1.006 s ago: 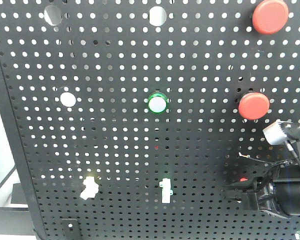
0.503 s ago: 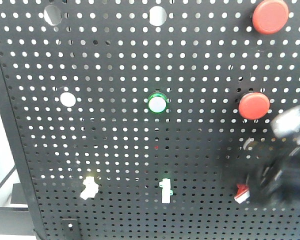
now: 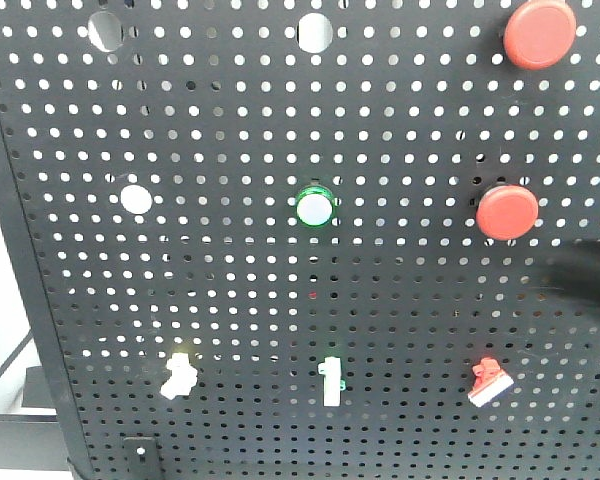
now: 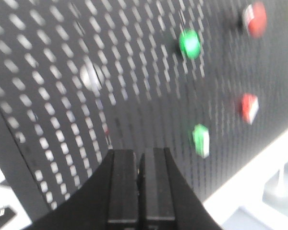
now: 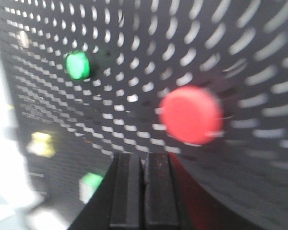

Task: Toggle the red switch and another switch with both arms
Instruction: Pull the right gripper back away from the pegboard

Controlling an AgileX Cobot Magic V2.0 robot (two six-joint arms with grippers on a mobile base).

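- Front view: the black pegboard was seen face-on. The red switch was found low on the right of the board, tilted, with its white tip showing. The pale switch was spotted low on the left, and a white toggle was seen between the two. A green-ringed button was noted mid-board, and two round red buttons were stacked up the right side. A dark smear at the right edge was too blurred to be identified. No claw could be made out here.
- Left wrist view: the left claw was shown with its fingers pressed together and nothing held between them, well apart from the board. The red switch was caught, blurred, off to the right.
- Right wrist view: the right claw was likewise shown pressed together and empty. A round red button was framed just above it. The pale switch was glimpsed far left, blurred.
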